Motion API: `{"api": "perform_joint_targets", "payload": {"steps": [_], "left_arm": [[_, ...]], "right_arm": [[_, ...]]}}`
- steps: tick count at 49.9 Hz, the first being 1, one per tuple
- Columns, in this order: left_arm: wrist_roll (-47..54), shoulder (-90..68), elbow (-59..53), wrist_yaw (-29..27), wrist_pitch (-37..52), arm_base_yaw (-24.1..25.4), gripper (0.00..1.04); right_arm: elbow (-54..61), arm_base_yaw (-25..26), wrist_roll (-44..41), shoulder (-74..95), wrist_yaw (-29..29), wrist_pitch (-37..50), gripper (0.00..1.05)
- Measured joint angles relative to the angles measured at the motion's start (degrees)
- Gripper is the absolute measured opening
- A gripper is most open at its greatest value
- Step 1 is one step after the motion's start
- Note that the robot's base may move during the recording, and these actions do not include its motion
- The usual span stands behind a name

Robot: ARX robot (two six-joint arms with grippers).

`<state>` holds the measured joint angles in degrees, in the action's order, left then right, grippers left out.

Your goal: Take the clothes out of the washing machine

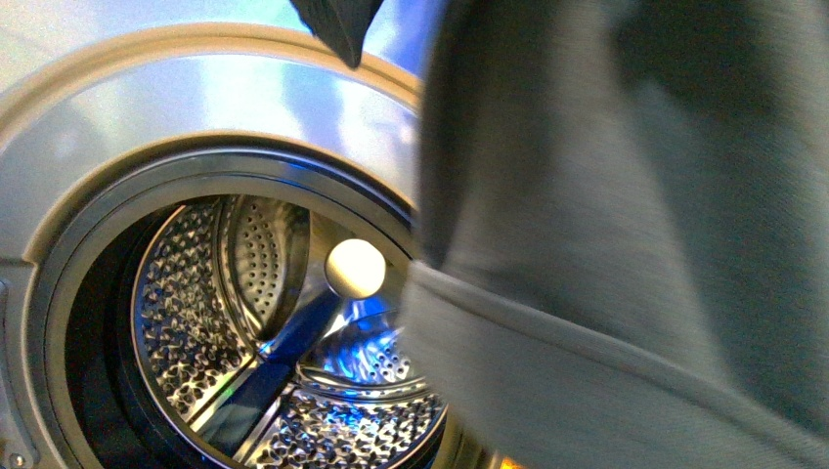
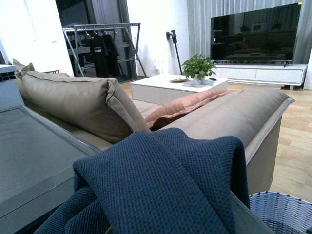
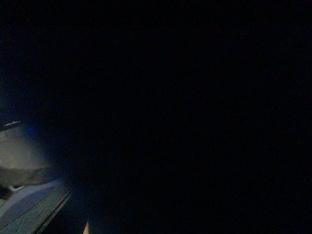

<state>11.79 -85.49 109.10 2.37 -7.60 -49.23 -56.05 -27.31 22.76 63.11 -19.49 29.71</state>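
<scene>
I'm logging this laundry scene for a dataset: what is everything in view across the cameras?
clothes: one, dark navy, draped right before the left wrist camera
washing machine: one, grey-silver, round opening facing the front camera
drum: one, perforated steel, inside the washing machine, no laundry visible in it
cushions: at least two, beige, behind the clothes
pillow: one, salmon, between the cushions
coffee table: one, white, beyond the cushions
plant: one, green, on the coffee table
television: one, black, above a white stand
clothes rack: one, grey metal, dark garments hanging on it
basket: one, pale blue woven, beside the cushions
robot's own parts: part of the left gripper, at the clothes' lower edge; right wrist picture is dark
</scene>
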Motion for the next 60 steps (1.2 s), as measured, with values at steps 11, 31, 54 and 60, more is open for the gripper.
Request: {"api": "perform_joint_targets", "payload": {"steps": [11,31,54,60], "left_arm": [[0.0,0.0,0.0,-0.28,0.0,0.0,0.13],[0.0,0.0,0.0,-0.26,0.0,0.04,0.13],[-0.11,0.0,0.63,0.33,0.02,-0.07,0.87],[-0.07,0.0,0.63,0.31,0.02,-0.07,1.0]], "right_arm": [[-1.84,-0.37,-1.57,2.69,4.59,0.0,0.97],[-3.32,1.88,-1.86,5.22,10.97,1.31,0.6],[3.26,25.03,4.57,-8.66,0.09,3.28,0.07],[1.95,33.24,7.63,-9.42,-4.42,3.5,0.07]]}}
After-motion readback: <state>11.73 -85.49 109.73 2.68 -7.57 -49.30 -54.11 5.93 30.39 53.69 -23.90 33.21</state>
